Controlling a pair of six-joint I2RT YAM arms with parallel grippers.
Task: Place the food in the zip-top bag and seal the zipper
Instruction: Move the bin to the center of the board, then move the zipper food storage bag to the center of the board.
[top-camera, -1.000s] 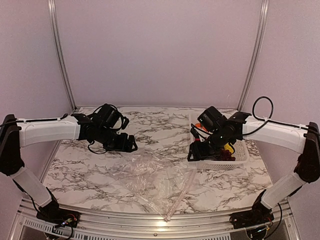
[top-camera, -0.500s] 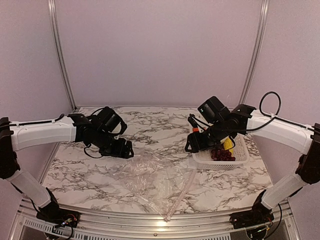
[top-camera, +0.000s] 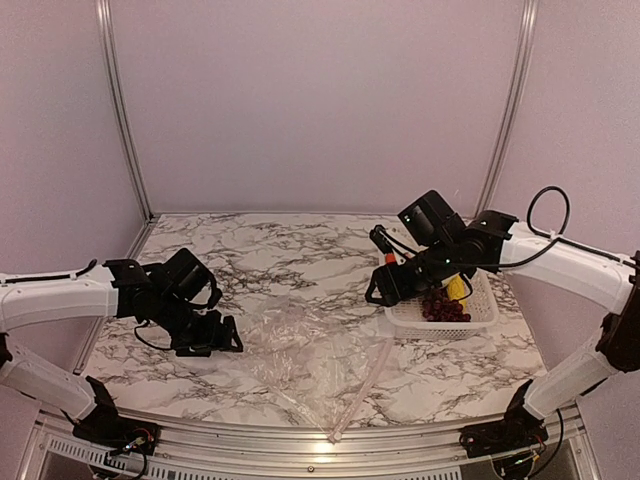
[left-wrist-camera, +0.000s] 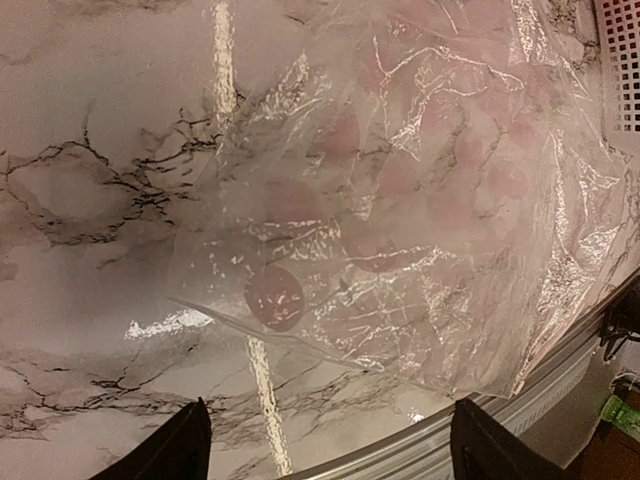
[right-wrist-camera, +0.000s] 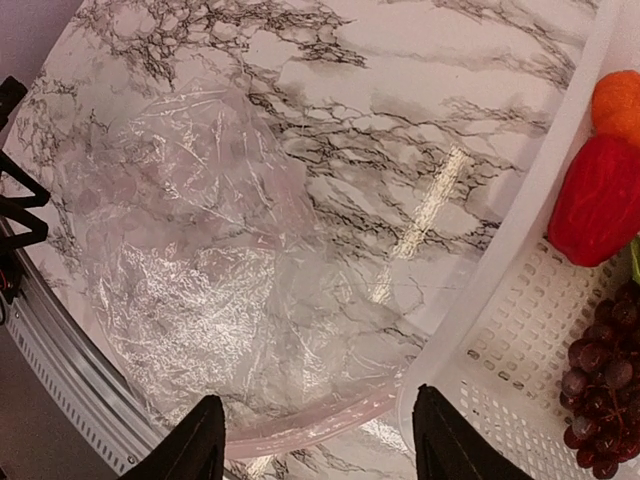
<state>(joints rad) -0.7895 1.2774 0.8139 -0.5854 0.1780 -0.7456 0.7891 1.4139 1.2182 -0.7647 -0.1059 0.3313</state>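
With the left hand (left-wrist-camera: 332, 415) and right hand (right-wrist-camera: 320, 400) both spread apart and empty, the limp bag (top-camera: 315, 350) could be crumpled shut or dragged off the bench (top-camera: 200, 255) if snagged.

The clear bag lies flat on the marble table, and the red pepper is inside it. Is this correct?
Not quite. The clear bag does lie flat on the marble table, but the red pepper is not inside it. It lies in the white basket beside the bag, as the right wrist view shows.
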